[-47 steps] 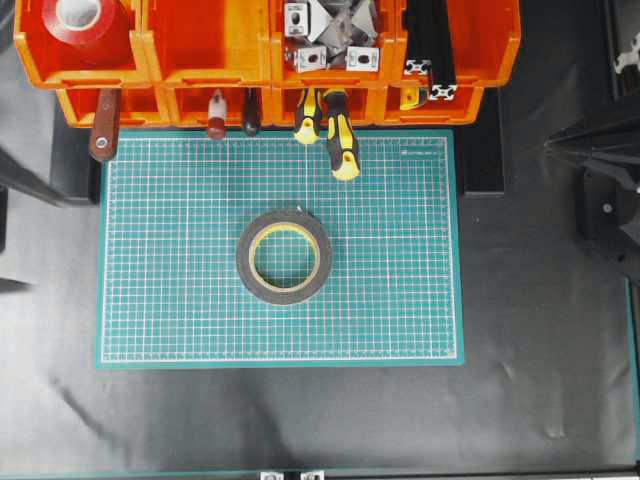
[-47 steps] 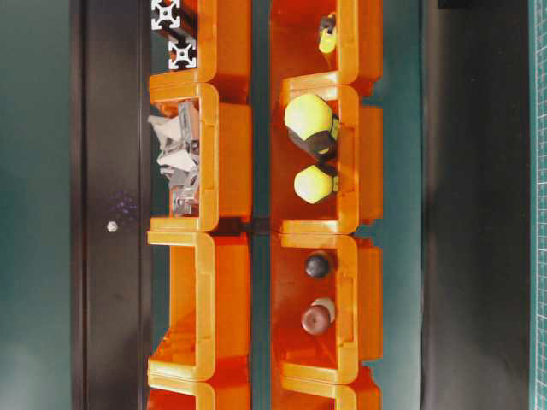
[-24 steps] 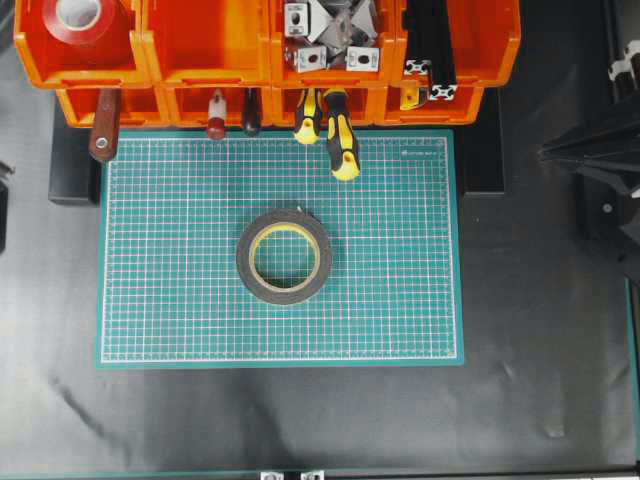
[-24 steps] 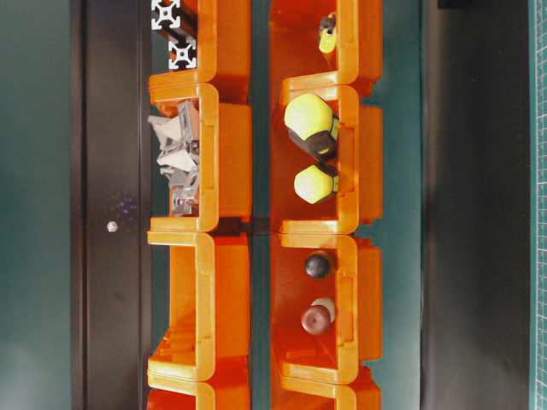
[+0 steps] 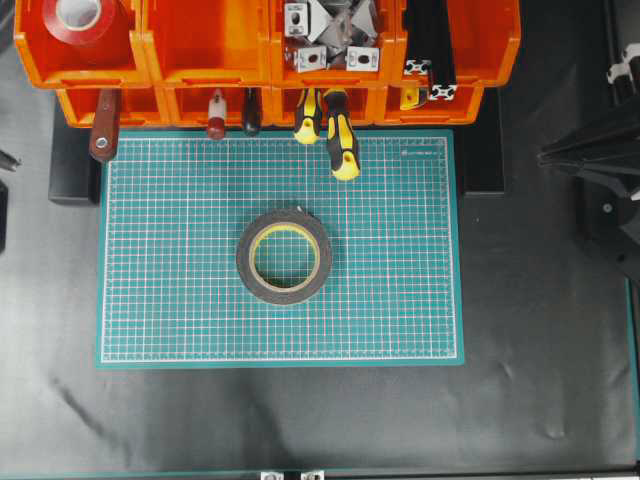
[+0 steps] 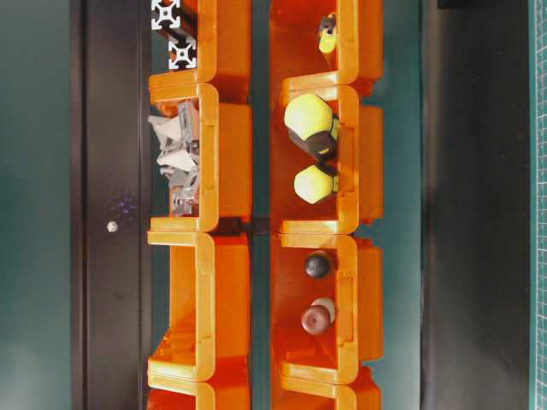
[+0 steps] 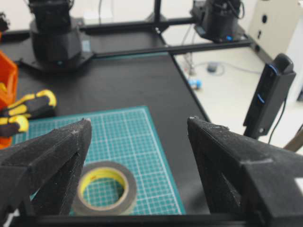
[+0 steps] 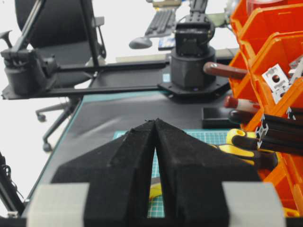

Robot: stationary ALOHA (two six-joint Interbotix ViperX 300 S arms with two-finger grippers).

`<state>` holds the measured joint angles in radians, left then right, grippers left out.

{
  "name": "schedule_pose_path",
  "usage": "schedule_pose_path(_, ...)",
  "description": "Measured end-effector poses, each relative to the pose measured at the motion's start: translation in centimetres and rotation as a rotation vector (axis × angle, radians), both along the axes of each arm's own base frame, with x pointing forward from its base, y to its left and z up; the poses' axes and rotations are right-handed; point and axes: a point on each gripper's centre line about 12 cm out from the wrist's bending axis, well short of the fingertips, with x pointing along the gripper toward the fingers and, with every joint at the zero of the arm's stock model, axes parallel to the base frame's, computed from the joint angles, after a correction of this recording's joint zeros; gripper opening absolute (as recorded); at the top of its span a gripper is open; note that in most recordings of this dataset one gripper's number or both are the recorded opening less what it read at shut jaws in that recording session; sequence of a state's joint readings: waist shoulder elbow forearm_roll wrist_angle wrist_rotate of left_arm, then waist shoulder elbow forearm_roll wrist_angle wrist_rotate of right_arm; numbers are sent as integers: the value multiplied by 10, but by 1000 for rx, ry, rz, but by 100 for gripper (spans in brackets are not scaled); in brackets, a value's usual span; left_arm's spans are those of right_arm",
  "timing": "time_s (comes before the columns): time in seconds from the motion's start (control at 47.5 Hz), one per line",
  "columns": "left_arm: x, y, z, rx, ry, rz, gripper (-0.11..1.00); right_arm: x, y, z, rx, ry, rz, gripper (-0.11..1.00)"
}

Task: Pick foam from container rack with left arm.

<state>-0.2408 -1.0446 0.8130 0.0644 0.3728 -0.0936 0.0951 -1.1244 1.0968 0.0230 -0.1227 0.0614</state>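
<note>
The black table top is carrying everything, and the wide green cutting mat with its white grid is lying flat across the middle of it. Along the far edge the container rack of bright orange plastic bins is sitting in two tiers, reaching past the mat on both sides. Its top left bin is holding a red tape roll with a white core, another upper bin is holding silver metal angle brackets, and the one beside that is holding black aluminium profile bars. From the lower bins, yellow and black screwdriver handles and a brown wooden handle are sticking out over the mat's edge.

The foam, a dark grey ring of tape with a yellow inner rim, is lying flat near the centre of the mat, well apart from the rack and touched by nothing.

The left gripper with its angular black fingers is standing with its jaws spread wide and gripping nothing, with the foam showing low between them in the left wrist view. The right gripper is sitting at the right side of the table with its two black fingers pressed together, empty.
</note>
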Motion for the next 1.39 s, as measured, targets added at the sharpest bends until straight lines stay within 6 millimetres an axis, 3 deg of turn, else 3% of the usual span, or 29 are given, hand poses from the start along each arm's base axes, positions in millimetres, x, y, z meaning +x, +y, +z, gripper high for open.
schedule_pose_path(1.391,-3,5,-5,-3,2,27,78,0,0,-10,-1,23,0,-1)
